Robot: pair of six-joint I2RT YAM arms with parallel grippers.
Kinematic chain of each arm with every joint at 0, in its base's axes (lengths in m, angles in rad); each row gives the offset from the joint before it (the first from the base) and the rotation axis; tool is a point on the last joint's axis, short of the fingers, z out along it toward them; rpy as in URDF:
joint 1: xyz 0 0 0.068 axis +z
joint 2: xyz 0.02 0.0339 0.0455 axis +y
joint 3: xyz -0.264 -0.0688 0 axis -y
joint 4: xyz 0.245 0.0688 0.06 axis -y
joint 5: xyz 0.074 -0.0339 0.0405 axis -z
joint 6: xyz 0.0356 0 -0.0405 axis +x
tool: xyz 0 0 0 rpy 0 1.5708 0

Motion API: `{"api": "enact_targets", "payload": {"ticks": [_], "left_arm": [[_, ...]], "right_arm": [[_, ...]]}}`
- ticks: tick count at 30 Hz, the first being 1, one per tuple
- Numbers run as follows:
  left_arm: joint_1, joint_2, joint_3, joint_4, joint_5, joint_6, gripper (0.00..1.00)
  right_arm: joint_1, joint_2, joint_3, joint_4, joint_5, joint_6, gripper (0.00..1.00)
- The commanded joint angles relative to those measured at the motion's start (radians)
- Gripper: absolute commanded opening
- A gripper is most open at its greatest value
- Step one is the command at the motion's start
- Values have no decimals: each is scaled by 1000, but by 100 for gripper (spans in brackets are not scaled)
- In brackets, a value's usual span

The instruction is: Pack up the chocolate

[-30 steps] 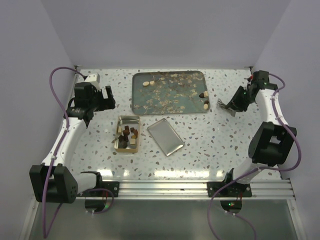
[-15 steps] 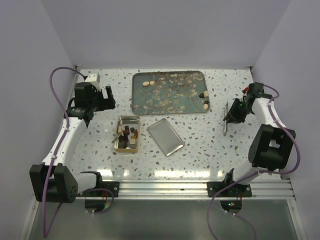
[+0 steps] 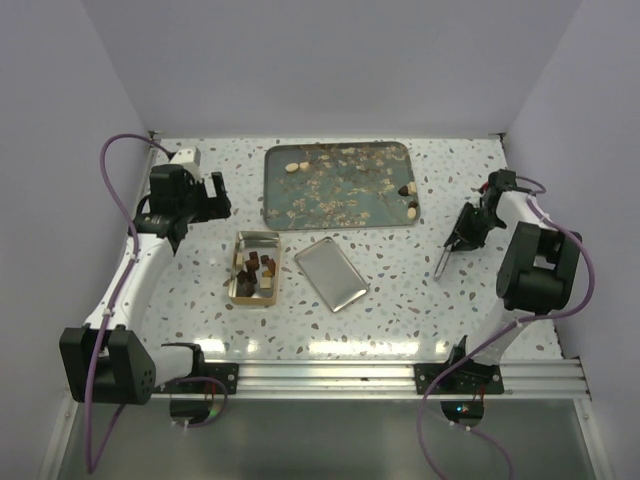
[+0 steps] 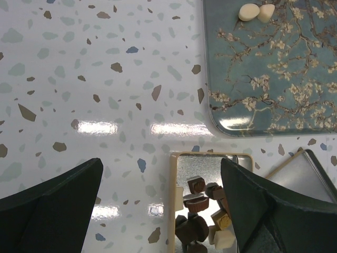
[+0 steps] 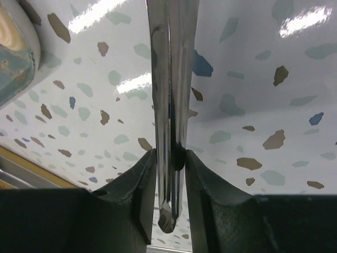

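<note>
Several brown and cream chocolate pieces (image 3: 256,270) lie in the open gold tin (image 3: 239,287); they also show in the left wrist view (image 4: 202,203). More chocolate lies on the teal tray (image 3: 338,195): two cream pieces (image 3: 297,167) at its far left, two dark and two cream pieces (image 3: 411,200) at its right edge. My left gripper (image 3: 215,195) is open and empty, above the table just beyond the tin (image 4: 174,211). My right gripper (image 3: 468,228) is shut on metal tongs (image 3: 443,262), held right of the tray; the tongs (image 5: 171,105) sit between my fingers (image 5: 145,179).
The tin's flat lid (image 3: 331,273) lies right of the tin, in front of the tray. The tray's corner (image 5: 16,52) shows at the left of the right wrist view. Purple walls enclose the table on three sides.
My right arm has lowered toward the table, and the tongs have swung to point down toward the front. The left arm has not moved.
</note>
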Motion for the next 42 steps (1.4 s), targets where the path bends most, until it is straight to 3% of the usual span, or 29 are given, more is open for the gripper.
{"api": "enact_targets", "payload": {"ticks": [1, 21, 27, 37, 38, 42], "left_arm": [[7, 14, 12, 37, -11, 9, 100], [7, 63, 52, 29, -37, 22, 100], [7, 81, 68, 29, -18, 28, 100], [7, 104, 120, 5, -21, 31, 100], [7, 106, 124, 3, -18, 31, 100], [7, 103, 137, -6, -15, 29, 100]], "right_arm": [[8, 35, 81, 30, 34, -13, 30], [121, 347, 463, -79, 161, -5, 43], [133, 352, 501, -87, 174, 4, 57], [132, 298, 466, -132, 234, -25, 70], [132, 290, 460, -127, 229, -30, 84], [132, 257, 448, -128, 220, -45, 89]]}}
